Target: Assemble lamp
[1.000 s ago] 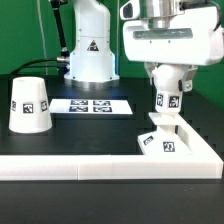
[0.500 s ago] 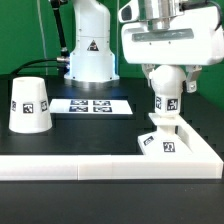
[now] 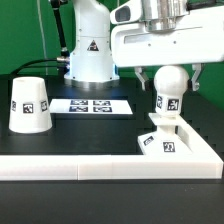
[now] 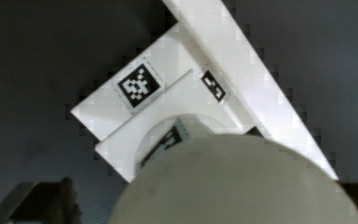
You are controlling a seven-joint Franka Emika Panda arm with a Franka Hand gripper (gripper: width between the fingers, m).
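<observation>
The lamp's flat square base (image 3: 163, 145) lies on the black table at the exterior view's right, against the white wall. The round bulb (image 3: 168, 95) stands upright on its short stem in the base. My gripper (image 3: 170, 84) is open, with one finger on each side of the bulb's top and a gap to it on the left side only. In the wrist view the bulb (image 4: 220, 175) fills the foreground above the tagged base (image 4: 149, 85), and a dark finger (image 4: 51, 200) shows beside it. The tapered shade (image 3: 30, 104) stands mouth down at the exterior view's left.
The marker board (image 3: 92, 105) lies flat between the shade and the base. The long white L-shaped wall (image 3: 90, 168) runs along the table's front and up the right side. The arm's white pedestal (image 3: 90, 55) stands at the back.
My gripper has stayed at the same height and its fingers have spread apart. The bulb stays upright on the base. The shade has not moved.
</observation>
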